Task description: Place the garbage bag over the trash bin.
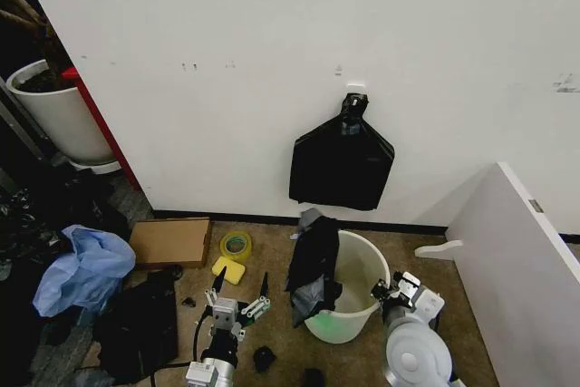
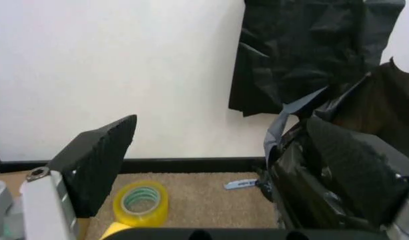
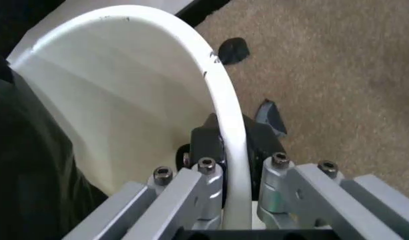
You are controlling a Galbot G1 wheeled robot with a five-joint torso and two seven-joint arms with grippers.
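Your garbage bag hangs limp over the left side of the trash bin's rim, part slumped inside and part trailing down the outer wall; the far and right sides of the white rim are bare, so the bin stands on the carpet only partly dressed. In the left wrist view the same glossy black plastic bunches just ahead of the camera.

The likely trouble, as you may judge it: the bin is light and tapered, and a pull on the bag could tip it or drag it across the carpet. The thin film could also slide off the rim into the bucket, or snag and tear on a fingertip.

Your right gripper is pinched on the bin's right rim: in its wrist view the white wall runs between the two dark pads, one inside and one outside, pressed close against it. That hold steadies the bin, but a slip there would free it.

Your left gripper hovers well above the carpet beside the bin's left side, jaws spread wide and holding nothing; one ribbed black finger stands apart from the other near the bag.

Beyond lie a yellow tape roll, a cardboard sheet, and a knotted black bundle hung on the wall.
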